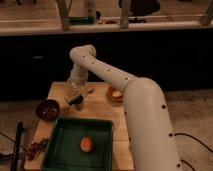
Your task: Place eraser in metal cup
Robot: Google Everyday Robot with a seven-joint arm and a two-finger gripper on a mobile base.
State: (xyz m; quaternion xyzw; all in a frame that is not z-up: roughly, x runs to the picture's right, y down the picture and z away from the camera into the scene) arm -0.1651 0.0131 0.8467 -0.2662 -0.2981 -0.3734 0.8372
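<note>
Tool: the tool (pixel 75 99) hangs low over the far half of the table (pixel 57 90), at the end of the white arm (pixel 107 72). I cannot tell whether it is wide, narrow or holding anything.
Directly under it: a dark shape (pixel 78 105) sits just below the tool. It may be the metal cup, though I can't be sure from this view.
Eraser: I can't pick it out anywhere on the table. If it is here, it is in the tool or hidden beneath it.
8 o'clock of the tool: a dark bowl (pixel 47 109), near the left edge.
3 o'clock: a small tan bowl (pixel 116 94), close against the arm.
6 o'clock: a green tray (pixel 62 135) with one orange object (pixel 86 144) lying in it.
7 o'clock, further out: a reddish cluster (pixel 36 146) by the tray's left side.
Risk, as I judge it: letting go off-centre would bounce the eraser off the rim onto the table or into the tray. Coming down too low could tip the cup. Swinging the arm could knock the tan bowl.
</note>
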